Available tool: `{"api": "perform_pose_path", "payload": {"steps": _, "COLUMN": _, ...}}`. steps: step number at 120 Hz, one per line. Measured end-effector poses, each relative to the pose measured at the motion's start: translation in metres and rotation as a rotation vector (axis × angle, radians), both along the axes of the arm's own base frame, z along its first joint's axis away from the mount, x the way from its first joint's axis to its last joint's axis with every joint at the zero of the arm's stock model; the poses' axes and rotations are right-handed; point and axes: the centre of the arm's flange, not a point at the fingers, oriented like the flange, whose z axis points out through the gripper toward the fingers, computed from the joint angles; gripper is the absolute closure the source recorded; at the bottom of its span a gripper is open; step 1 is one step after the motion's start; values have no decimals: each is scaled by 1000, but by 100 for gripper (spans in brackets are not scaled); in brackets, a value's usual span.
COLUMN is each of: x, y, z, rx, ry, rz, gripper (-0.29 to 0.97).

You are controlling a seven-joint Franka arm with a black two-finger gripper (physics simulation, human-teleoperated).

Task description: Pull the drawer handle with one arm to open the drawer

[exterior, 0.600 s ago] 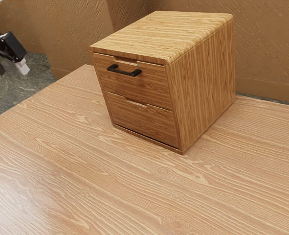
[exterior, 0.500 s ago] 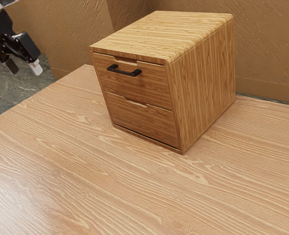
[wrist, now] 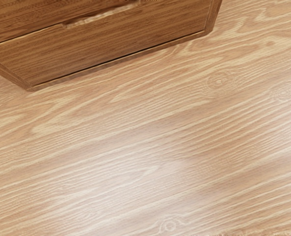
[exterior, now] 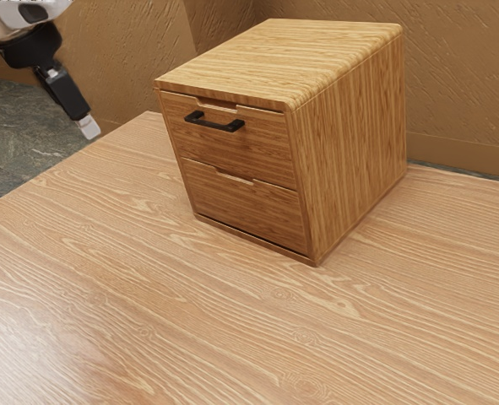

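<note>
One handle (exterior: 214,124) lies well to the exterior view's right of our jaws, long axis level along the top drawer (exterior: 236,150); their spread we cannot tell.

No readable text, drawer (exterior: 242,159) front unmarked

We seem to be in a plain home-or-office sort of room, rendered by a simulator: a broad wood-grain tabletop (exterior: 232,329) carrying a small two-drawer cabinet (exterior: 350,143), rough tan plaster walls (exterior: 464,59) with a skirting board (exterior: 464,156), and a mottled grey stone floor (exterior: 13,143).
</note>
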Motion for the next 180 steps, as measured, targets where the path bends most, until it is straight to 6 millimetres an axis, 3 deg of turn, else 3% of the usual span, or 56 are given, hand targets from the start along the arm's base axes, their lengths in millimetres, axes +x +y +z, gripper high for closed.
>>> {"api": "perform_pose_path", "payload": {"steps": 15, "x": 20, "y": 12, "z": -14, "rx": 52, "ry": -13, "rz": -139, "gripper": 3}}
{"api": "perform_pose_path", "payload": {"steps": 25, "x": 30, "y": -2, "z": -15, "rx": 92, "ry": -31, "rz": -261, "gripper": 3}}
{"api": "perform_pose_path", "payload": {"steps": 33, "x": 50, "y": -31, "z": -26, "rx": 135, "ry": -20, "rz": -383, "gripper": 3}}
{"api": "perform_pose_path", "payload": {"steps": 47, "x": 82, "y": -120, "z": -42, "rx": 196, "ry": -44, "rz": -642, "gripper": 3}}
{"api": "perform_pose_path", "payload": {"steps": 53, "x": 85, "y": -135, "z": -44, "rx": 216, "ry": -62, "rz": -706, "gripper": 3}}
{"api": "perform_pose_path", "payload": {"steps": 84, "x": 91, "y": -108, "z": -23, "rx": 354, "ry": -180, "rz": -800, "gripper": 3}}
{"api": "perform_pose_path", "payload": {"steps": 119, "x": 81, "y": -127, "z": 1, "rx": 426, "ry": -239, "rz": -926, "gripper": 3}}
{"api": "perform_pose_path", "payload": {"steps": 155, "x": 88, "y": -153, "z": -8, "rx": 440, "ry": -233, "rz": -1038, "gripper": 3}}
{"api": "perform_pose_path", "payload": {"steps": 180, "x": 91, "y": -150, "z": -12, "rx": 449, "ry": -226, "rz": -1062, "gripper": 3}}
